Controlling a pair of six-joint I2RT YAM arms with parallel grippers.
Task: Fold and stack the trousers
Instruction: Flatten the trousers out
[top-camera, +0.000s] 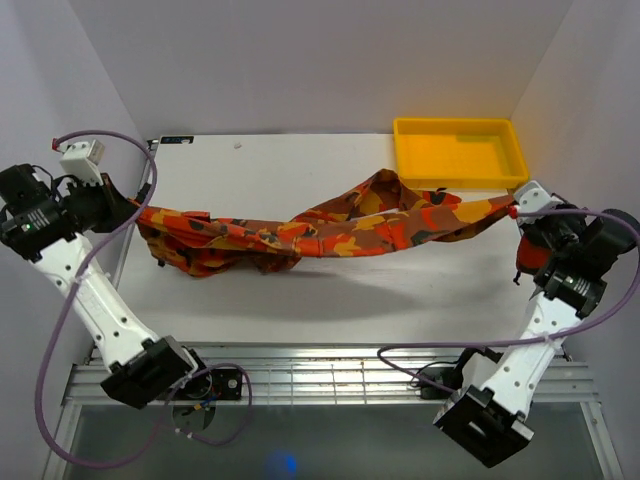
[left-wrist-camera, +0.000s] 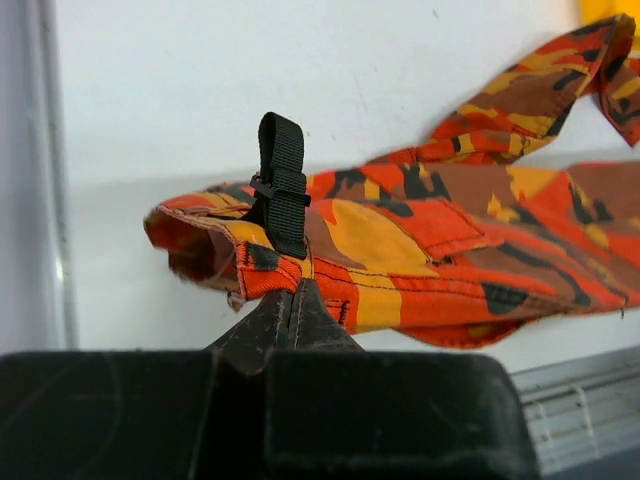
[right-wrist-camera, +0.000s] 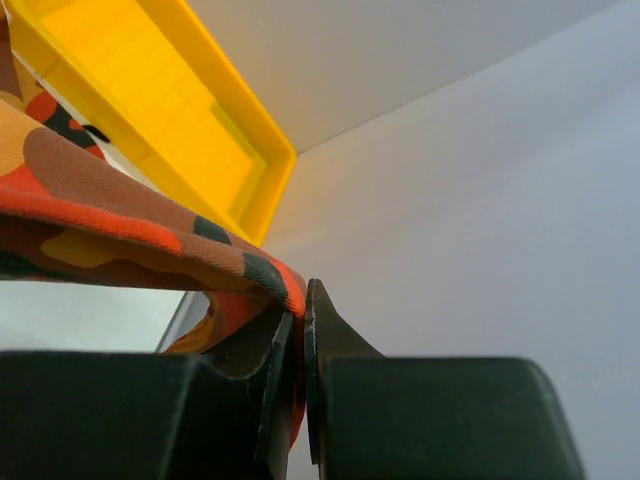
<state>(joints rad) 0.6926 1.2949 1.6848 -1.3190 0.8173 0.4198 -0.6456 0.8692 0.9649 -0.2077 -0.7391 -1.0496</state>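
- The trousers (top-camera: 320, 232) are hanging stretched across the table (top-camera: 250, 170), running from the left gripper (top-camera: 128, 203) to the right gripper (top-camera: 512, 212).
- The left gripper (left-wrist-camera: 292, 300) is pinching the orange hem of one open end of the garment, jaws closed on the cloth.
- A black strap (left-wrist-camera: 283, 180) with a buckle is standing up from that end, just above the closed fingertips.
- Whether this open end is the waist or a leg cuff is not showing clearly.
- The right gripper (right-wrist-camera: 300, 305) is clamping the far end of the fabric, which is passing down between its closed jaws.
- The cloth inside both grips is being hidden by the fingers.
- The middle of the garment is sagging and bunching toward the table; contact with the surface cannot be determined.
- A fold is overlapping the near wall of the yellow tray (top-camera: 515, 160) in the top view; whether it is touching is unclear.
- In the right wrist view the tray (right-wrist-camera: 280, 150) is being cut off at the top edge.
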